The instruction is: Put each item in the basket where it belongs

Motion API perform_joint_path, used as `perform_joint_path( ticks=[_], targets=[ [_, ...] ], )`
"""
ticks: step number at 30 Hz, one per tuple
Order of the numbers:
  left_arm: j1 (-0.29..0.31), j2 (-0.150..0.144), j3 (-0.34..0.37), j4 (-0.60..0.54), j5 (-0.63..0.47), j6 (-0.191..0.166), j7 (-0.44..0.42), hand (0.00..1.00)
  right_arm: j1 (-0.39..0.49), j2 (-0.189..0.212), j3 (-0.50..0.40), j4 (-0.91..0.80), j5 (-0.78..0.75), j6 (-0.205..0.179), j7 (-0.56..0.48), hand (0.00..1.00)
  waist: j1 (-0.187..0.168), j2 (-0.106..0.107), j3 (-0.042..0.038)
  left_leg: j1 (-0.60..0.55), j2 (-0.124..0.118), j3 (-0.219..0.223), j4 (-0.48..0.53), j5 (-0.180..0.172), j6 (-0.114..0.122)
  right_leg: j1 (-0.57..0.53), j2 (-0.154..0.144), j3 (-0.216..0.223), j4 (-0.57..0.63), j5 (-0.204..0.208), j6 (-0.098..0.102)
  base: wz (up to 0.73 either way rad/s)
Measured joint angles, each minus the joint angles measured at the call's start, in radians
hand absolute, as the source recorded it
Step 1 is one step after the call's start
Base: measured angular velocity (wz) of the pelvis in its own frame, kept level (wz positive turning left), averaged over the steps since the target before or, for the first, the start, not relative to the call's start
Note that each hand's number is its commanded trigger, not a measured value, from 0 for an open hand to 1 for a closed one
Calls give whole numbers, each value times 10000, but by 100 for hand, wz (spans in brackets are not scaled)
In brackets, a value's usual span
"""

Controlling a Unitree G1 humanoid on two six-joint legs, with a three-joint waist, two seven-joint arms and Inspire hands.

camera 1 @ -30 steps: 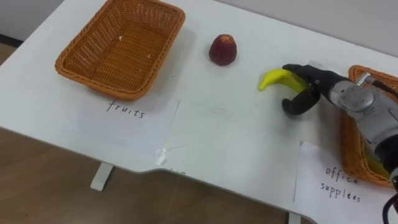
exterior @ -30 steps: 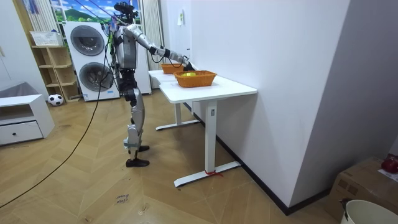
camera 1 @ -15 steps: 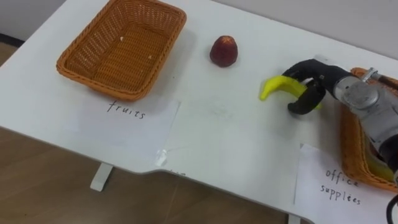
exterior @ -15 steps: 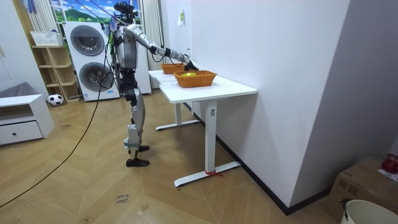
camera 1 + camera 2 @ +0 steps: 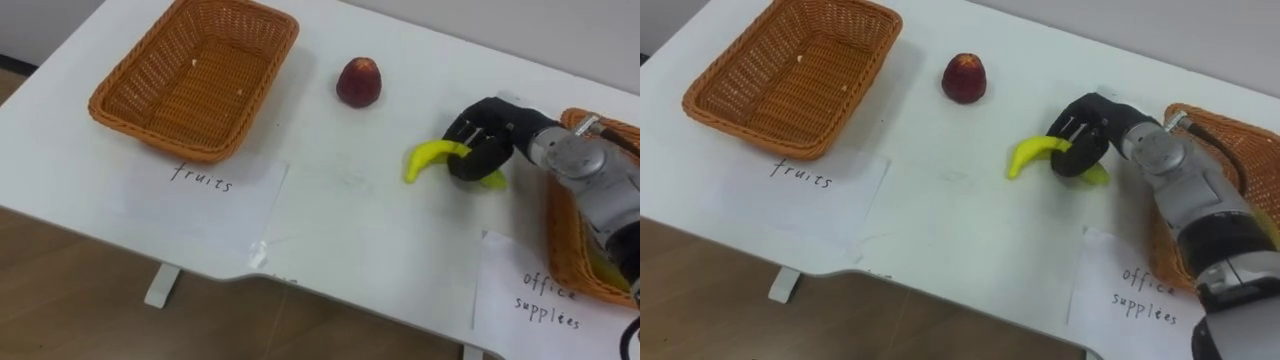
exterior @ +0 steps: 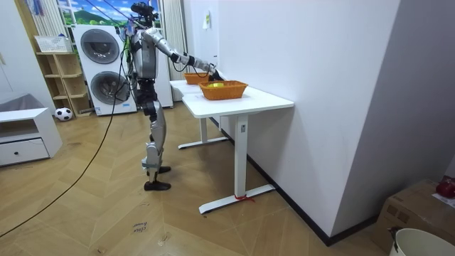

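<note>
White table (image 5: 350, 220), seen from above. Far left: empty wicker basket (image 5: 150, 50), with a handwritten paper sheet (image 5: 200, 195) just in front of it. Near the middle, toward the back edge: a red fruit (image 5: 358, 81), standing alone. To its right: banana (image 5: 430, 157), with the right hand (image 5: 483, 135) clenched around its right half and the free tip pointing left. Cannot tell whether the banana touches the table. Far right: second wicker basket (image 5: 1235, 140), with a second paper sheet (image 5: 535, 295) in front.

Room view: robot stands at the table's long side, right arm stretched over it. Behind it: washing machine (image 6: 99, 46), shelf (image 6: 60, 78), football (image 6: 64, 113) on the wood floor (image 6: 106, 213).
</note>
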Motion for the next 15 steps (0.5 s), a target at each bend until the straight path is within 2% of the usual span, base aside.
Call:
perform_joint_path(
  ticks=[5, 10, 15],
  targets=[
    [102, 0, -50, -17, 0, 2, 15, 0, 352, -11, 8, -784, 181, -28, 200, 100, -35, -76, -38, 33, 10, -10, -51, 4, 1, -5, -18, 7, -1, -1, 1, 0],
    [159, 0, -2, -58, 68, 2, 48, 0, 570, -10, 9, -1407, 186, -22, 474, 100, -42, -141, -51, 249, 16, -10, -100, 5, 3, 180, -20, 195, -28, -1, 2, 0],
    [248, -3, 542, -57, 171, 5, 100, 0, 556, -15, -25, -2049, 88, -21, 494, 100, -187, -152, -69, 362, 0, -88, -97, 5, 3, 380, -8, 266, -65, -1, 2, 6]
  ],
)
